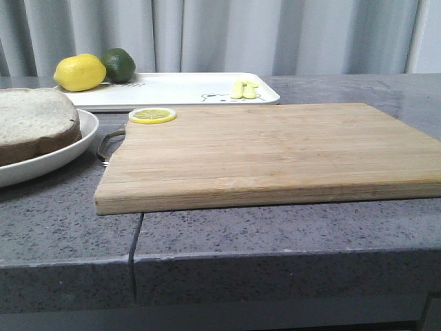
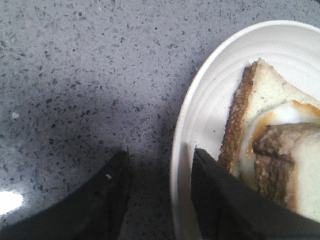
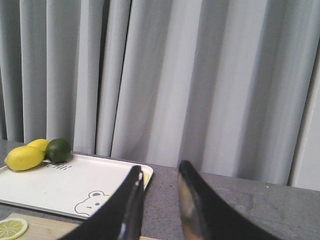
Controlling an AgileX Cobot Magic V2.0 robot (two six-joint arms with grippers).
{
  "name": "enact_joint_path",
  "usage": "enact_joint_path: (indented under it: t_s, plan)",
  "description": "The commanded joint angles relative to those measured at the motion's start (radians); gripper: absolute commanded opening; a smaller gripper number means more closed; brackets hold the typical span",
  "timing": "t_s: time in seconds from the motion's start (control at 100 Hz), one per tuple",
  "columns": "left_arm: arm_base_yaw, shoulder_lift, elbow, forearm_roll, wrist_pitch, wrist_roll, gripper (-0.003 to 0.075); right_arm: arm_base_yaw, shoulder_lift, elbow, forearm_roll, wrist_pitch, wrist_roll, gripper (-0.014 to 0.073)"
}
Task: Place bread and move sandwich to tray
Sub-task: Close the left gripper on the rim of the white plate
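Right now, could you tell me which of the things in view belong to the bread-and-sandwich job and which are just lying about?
Part of the job:
- sandwich, egg between bread slices
- round plate holding it
- tray with bear print
- left gripper, open astride the plate's rim

Just lying about:
- cutting board
- lemon slice on the board's corner
- lemon and lime, on the tray

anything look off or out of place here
Two small things. A lemon slice lies at the cutting board's far left corner, partly over its edge. On the plate, the top bread sits offset, leaving egg showing.
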Motion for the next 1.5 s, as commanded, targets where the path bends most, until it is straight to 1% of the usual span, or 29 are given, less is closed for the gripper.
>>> enact_joint_path:
  t_s: [0.0, 0.19, 0.27, 0.53, 0.68, 0.91, 1.11, 1.38, 1.49]
  plan:
    - [0.002, -0.014, -0.032, -0.031, -0.036, 0.004, 0.0274, -0.005, -0.001, -0.026, -0.026, -0.010, -0.009, 0.0204]
    - [0.002, -0.014, -0.032, -0.057, -0.036, 0.004, 0.0272, -0.005, -0.001, -0.026, -0.026, -0.010, -0.009, 0.0204]
    - [0.002, -0.014, -0.032, -0.058, -0.036, 0.004, 0.0245, -0.005, -0.001, -0.026, -0.026, -0.010, -0.009, 0.0204]
    - [0.002, -0.014, -0.032, -0.069, -0.028, 0.004, 0.0066, -0.005, -0.001, -0.026, -0.026, -0.010, -0.009, 0.0204]
    - [0.002, -0.014, -0.032, -0.069, -0.028, 0.004, -0.0020, -0.005, -0.001, -0.026, -0.026, -0.010, -0.009, 0.0204]
    - [0.002, -0.014, -0.032, -0.073, -0.026, 0.004, -0.0019, -0.005, -0.001, -0.026, -0.026, -0.011, -0.009, 0.0204]
    - [0.002, -0.026, -0.032, -0.081, 0.006, 0.004, -0.0019, -0.005, -0.001, -0.026, -0.026, -0.015, -0.009, 0.0204]
    - [0.002, -0.107, -0.033, -0.133, 0.031, 0.004, -0.0019, -0.005, -0.001, -0.026, -0.026, -0.019, -0.009, 0.0204]
    - [0.002, -0.141, -0.046, -0.165, 0.067, 0.004, -0.0019, -0.005, -0.001, -0.026, -0.026, -0.019, -0.009, 0.0204]
